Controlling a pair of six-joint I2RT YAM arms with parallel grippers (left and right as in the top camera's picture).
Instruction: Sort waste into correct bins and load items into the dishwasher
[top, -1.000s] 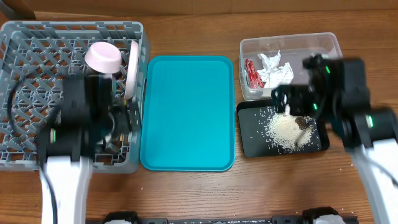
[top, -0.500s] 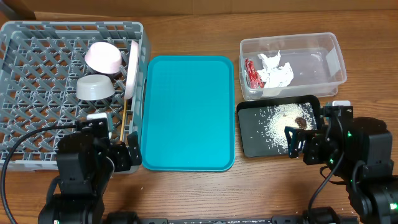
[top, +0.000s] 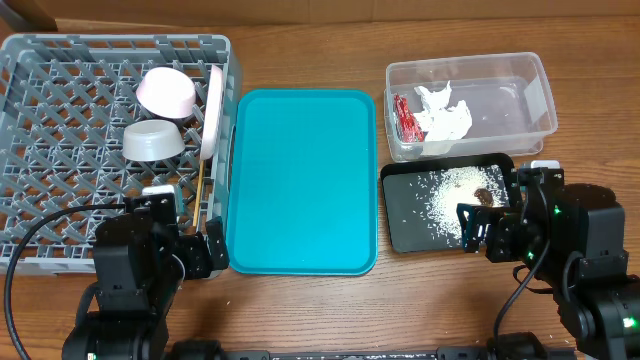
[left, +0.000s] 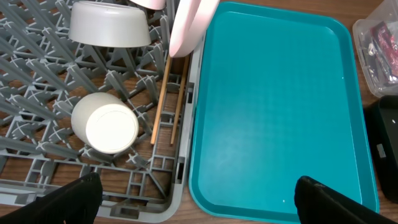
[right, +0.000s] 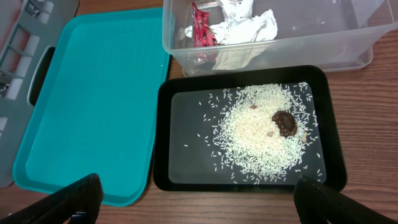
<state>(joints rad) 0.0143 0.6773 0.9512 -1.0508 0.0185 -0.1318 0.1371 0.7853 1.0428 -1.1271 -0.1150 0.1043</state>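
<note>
**Both arms pulled back slightly toward the table's near edge, hands empty**

Since a second ago, both arms have drawn back a little toward the near edge, with the hands still well above the table.

The left gripper (left: 202, 200) is spread wide, holding nothing, over the near corner of the large square grey plastic dish rack (top: 60, 60). The rack holds a white cup (left: 106, 122) and wooden chopsticks (left: 168, 99).

The right gripper (right: 199, 202) is equally wide and empty, above the shallow black rectangular tray (top: 400, 225) of loose white rice (right: 261, 134).
</note>
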